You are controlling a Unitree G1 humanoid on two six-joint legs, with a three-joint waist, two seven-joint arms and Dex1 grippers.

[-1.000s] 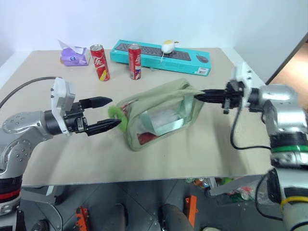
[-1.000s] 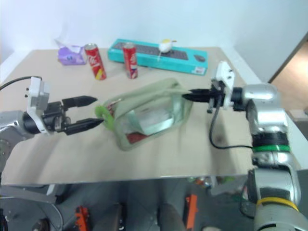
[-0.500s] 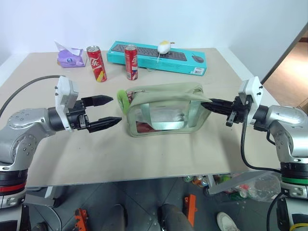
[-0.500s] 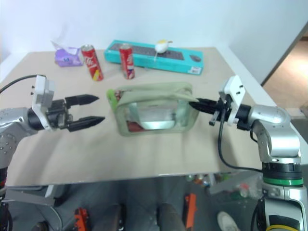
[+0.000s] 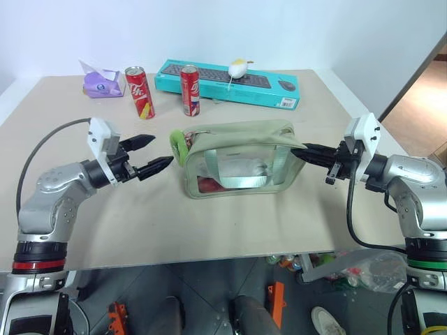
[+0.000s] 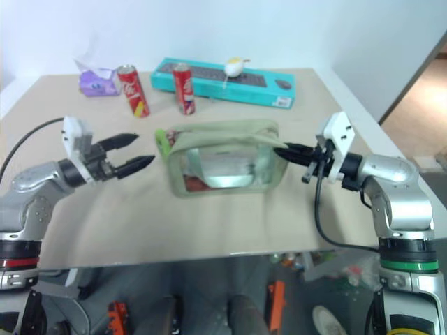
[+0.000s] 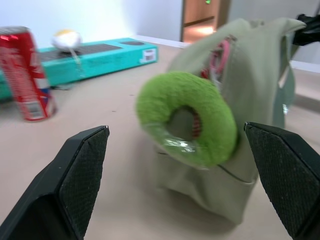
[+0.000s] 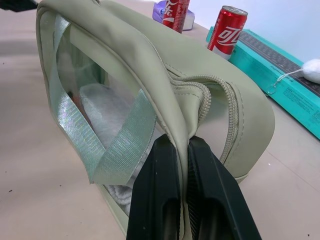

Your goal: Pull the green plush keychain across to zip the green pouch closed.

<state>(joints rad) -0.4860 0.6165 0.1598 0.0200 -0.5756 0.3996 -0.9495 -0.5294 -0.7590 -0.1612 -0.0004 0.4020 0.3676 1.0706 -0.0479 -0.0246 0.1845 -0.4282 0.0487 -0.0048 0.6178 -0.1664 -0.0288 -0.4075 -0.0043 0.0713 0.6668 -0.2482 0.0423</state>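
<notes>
The pale green pouch (image 5: 237,162) lies at the middle of the table, its clear window facing me. The green plush keychain (image 5: 179,146), a fuzzy lime ring (image 7: 150,105), hangs at the pouch's left end. My left gripper (image 5: 163,149) is open just left of the keychain, its fingers (image 7: 82,165) standing on either side of the ring without touching it. My right gripper (image 5: 299,152) is shut on a fold of fabric at the pouch's right end, and the right wrist view shows the black fingers (image 8: 165,185) pinching that fold beside the zipper.
Two red cans (image 5: 140,91) (image 5: 191,89) stand behind the pouch. A teal keyboard box (image 5: 230,82) with a small white and yellow thing (image 5: 239,68) on it lies along the table's far edge. A purple tissue pack (image 5: 105,82) sits far left.
My left gripper has moved toward the keychain, still open. The pouch, tilted a second ago, now lies level. The right gripper has kept its pinch on the pouch's end.
</notes>
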